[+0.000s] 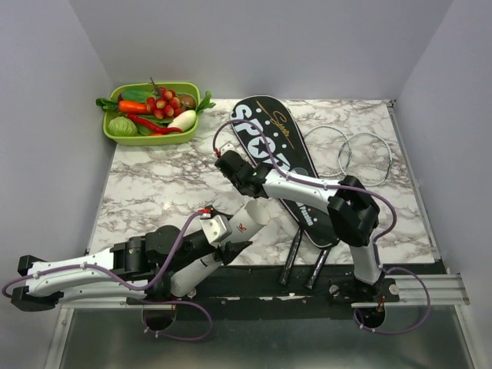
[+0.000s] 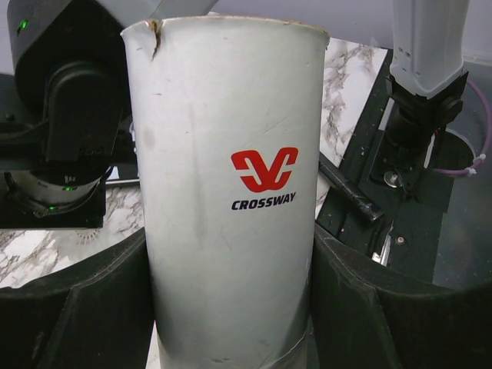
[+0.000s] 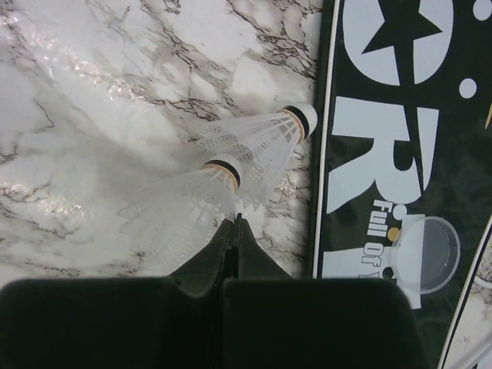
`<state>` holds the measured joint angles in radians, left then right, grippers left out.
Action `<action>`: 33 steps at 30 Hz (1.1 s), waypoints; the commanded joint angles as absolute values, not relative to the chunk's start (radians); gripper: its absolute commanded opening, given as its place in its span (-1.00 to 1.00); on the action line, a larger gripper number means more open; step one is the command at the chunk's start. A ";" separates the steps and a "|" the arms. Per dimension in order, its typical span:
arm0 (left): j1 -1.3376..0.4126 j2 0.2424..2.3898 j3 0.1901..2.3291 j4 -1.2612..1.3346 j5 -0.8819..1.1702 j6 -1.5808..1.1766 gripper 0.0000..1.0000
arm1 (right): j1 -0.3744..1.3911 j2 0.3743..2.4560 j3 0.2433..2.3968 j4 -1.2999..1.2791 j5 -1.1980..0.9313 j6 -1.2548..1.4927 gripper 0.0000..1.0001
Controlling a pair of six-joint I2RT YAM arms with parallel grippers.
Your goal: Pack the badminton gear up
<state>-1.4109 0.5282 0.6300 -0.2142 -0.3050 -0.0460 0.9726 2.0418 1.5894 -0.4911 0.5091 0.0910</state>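
Hands full.
Left hand (image 2: 231, 307) grips the white tube (image 2: 231, 115); right hand (image 3: 234, 227) pinches two shuttlecocks (image 3: 250, 150), bag (image 3: 400, 115) at 3 o'clock.

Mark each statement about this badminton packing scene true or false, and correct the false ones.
1. The left tool grips the white tube. True.
2. The tube reads "SPORT". False: it reads "CROSSWAY"; the black bag carries "SPORT".
3. The right tool is shut on two nested shuttlecocks. True.
4. Both rackets are inside the bag. False: their heads lie bare on the table, right of the bag.
5. The green tray sits at the far right corner. False: it is at the far left.
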 commanded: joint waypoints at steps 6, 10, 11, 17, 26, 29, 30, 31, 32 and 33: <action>-1.420 0.512 0.609 -0.184 -0.322 -0.038 -1.00 | 0.982 1.838 1.542 -0.557 0.449 0.181 -0.99; -1.420 0.517 0.611 -0.186 -0.307 -0.025 -1.00 | 0.980 1.754 1.525 -0.665 0.477 0.221 -0.99; -1.422 0.523 0.609 -0.184 -0.302 -0.020 -1.00 | 0.982 1.728 1.496 -0.675 0.483 0.225 -0.99; -1.420 0.575 0.611 -0.181 -0.288 -0.006 -1.00 | 0.982 1.458 1.391 -0.715 0.491 0.267 -0.99; -1.422 0.679 0.638 -0.202 -0.232 0.055 -1.00 | 0.980 1.125 1.307 -0.768 0.333 0.261 -0.99; -1.422 0.721 0.655 -0.221 -0.215 0.078 -1.00 | 0.980 1.046 1.308 -0.814 0.276 0.255 -0.99; -1.422 0.732 0.661 -0.225 -0.215 0.090 -1.00 | 0.980 1.014 1.308 -0.819 0.235 0.250 -0.99; -1.422 0.741 0.666 -0.233 -0.221 0.095 -1.00 | 0.982 0.999 1.308 -0.831 0.212 0.247 -0.99; -1.422 0.758 0.672 -0.236 -0.222 0.104 -1.00 | 0.980 0.986 1.312 -0.842 0.195 0.239 -0.99; -1.420 0.764 0.675 -0.242 -0.224 0.110 -1.00 | 0.980 0.979 1.322 -0.853 0.160 0.238 -0.99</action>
<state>-1.4162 0.7303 0.6445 -0.1650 -0.2459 0.0357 0.9745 1.0176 1.3228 -0.7662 0.3050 0.2535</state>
